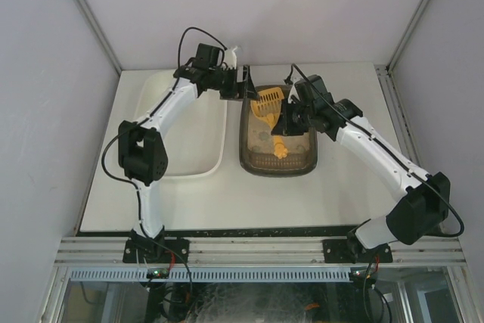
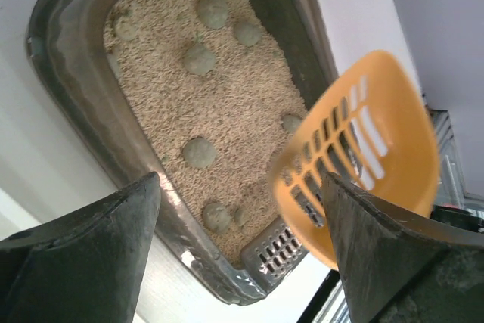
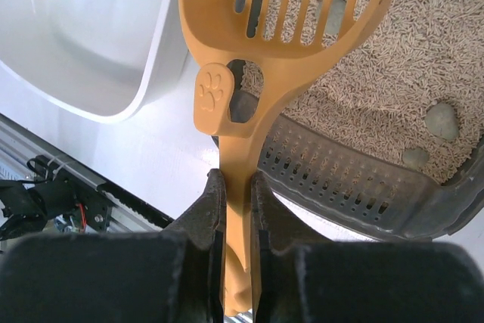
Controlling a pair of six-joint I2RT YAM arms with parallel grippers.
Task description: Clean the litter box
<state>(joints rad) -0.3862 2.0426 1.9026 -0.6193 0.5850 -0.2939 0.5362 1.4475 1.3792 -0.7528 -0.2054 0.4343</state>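
Observation:
The dark grey litter box [image 1: 310, 158] stands mid-table, filled with beige litter and several grey clumps [image 2: 200, 59]. My right gripper [image 1: 287, 123] is shut on the handle of an orange slotted scoop [image 1: 267, 103]. The scoop head hangs over the far end of the box. In the right wrist view the fingers [image 3: 203, 217] clamp the handle [image 3: 239, 149], and the scoop head is over the litter. My left gripper [image 1: 243, 83] is open and empty above the box's far left corner. Its view shows the box rim [image 2: 76, 88] and the scoop [image 2: 363, 149] between the spread jaws.
A larger cream-white tub [image 1: 204, 158] stands left of the litter box and also shows in the right wrist view [image 3: 83, 35]. A perforated grey insert [image 3: 355, 183] sits at one end of the box. The table's front edge and metal rail [image 1: 257, 251] are near.

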